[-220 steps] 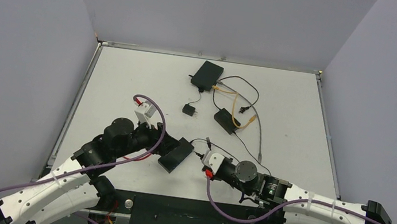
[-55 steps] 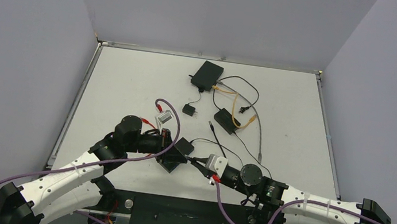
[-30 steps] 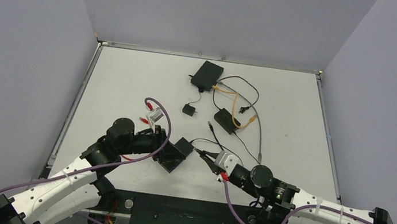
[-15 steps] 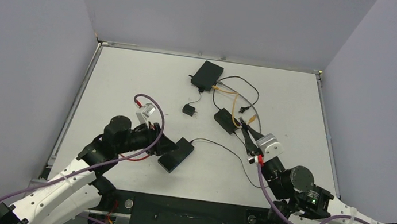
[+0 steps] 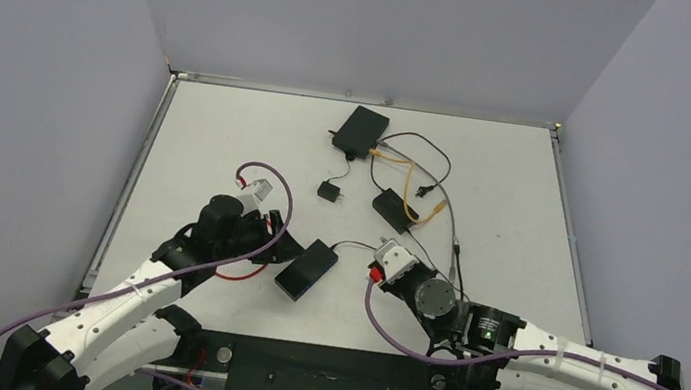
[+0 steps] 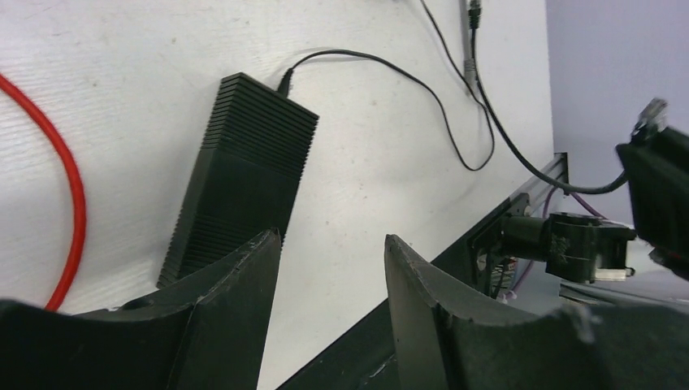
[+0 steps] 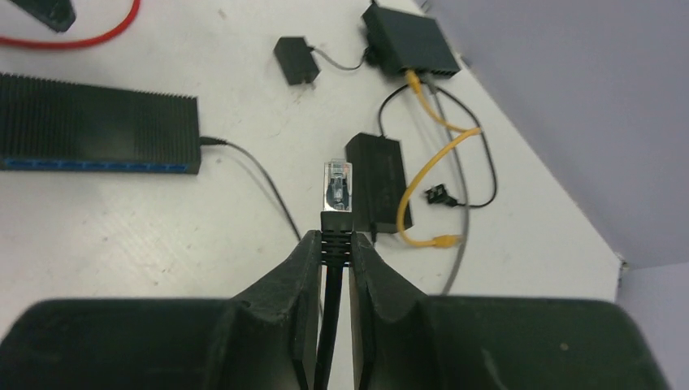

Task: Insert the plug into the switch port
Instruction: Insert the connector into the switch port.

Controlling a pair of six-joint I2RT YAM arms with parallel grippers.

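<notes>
The switch (image 5: 306, 268) is a black ribbed box lying flat on the white table, with a blue port row along its front (image 7: 97, 165). A thin black wire leaves its right end. My right gripper (image 7: 337, 236) is shut on the black boot of a cable, and its clear plug (image 7: 338, 185) sticks out past the fingertips. It hangs above the table to the right of the switch (image 7: 97, 122), apart from it. From above, the right gripper (image 5: 381, 248) points toward the back. My left gripper (image 6: 331, 240) is open and empty, just left of the switch (image 6: 244, 179).
A second black box (image 5: 360, 129) sits at the back with a yellow cable (image 5: 414, 179) plugged in. A black power brick (image 5: 393, 209), a small wall adapter (image 5: 329, 191) and a grey cable (image 5: 457, 240) lie behind my right gripper. A red wire (image 6: 69, 187) loops beside the left gripper.
My right gripper, still holding the plug, swung from near the power brick at back right down and left toward the switch's right end. My left gripper drew back slightly from the switch.
</notes>
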